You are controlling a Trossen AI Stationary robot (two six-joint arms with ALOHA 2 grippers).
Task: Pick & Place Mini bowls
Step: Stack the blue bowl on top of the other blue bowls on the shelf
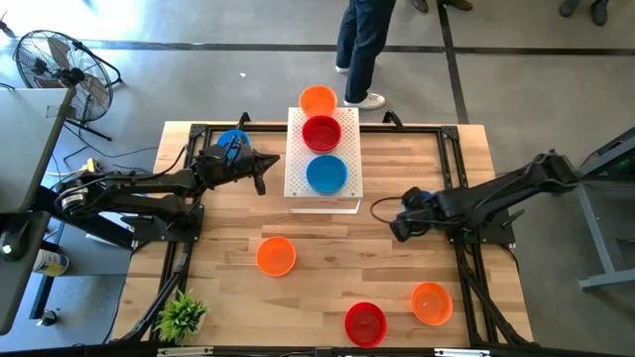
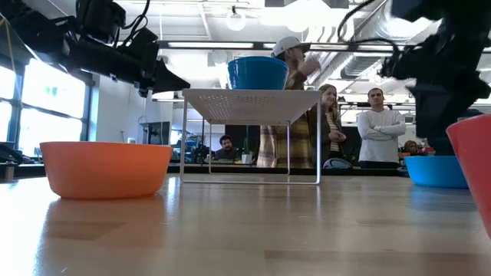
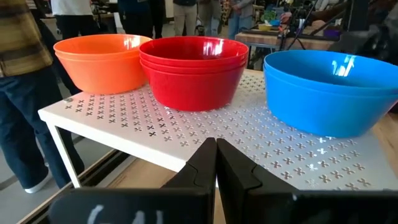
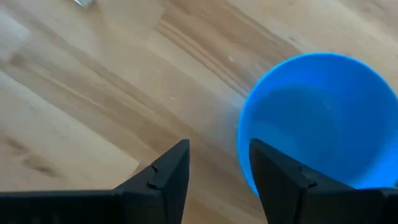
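Three mini bowls sit in a row on the white perforated platform [image 1: 298, 184]: orange [image 1: 317, 99], a red stack [image 1: 321, 132] and blue [image 1: 326, 175]. My left gripper [image 3: 216, 149] is shut and hovers level just off the platform's left side [image 1: 262, 178], touching nothing. My right gripper [image 4: 217, 152] is open and points down over another blue bowl [image 4: 323, 118] that rests on the table right of the platform. One finger stands outside its rim [image 4: 244, 146] and one over its inside, and I see no touch. My right arm mostly hides that bowl in the high view.
Loose bowls stand on the table: orange [image 1: 276, 255], red [image 1: 365, 323], orange [image 1: 431, 302], and a blue one [image 1: 233, 142] behind my left arm. A small green plant [image 1: 182, 314] sits at the near left corner. People stand beyond the far edge.
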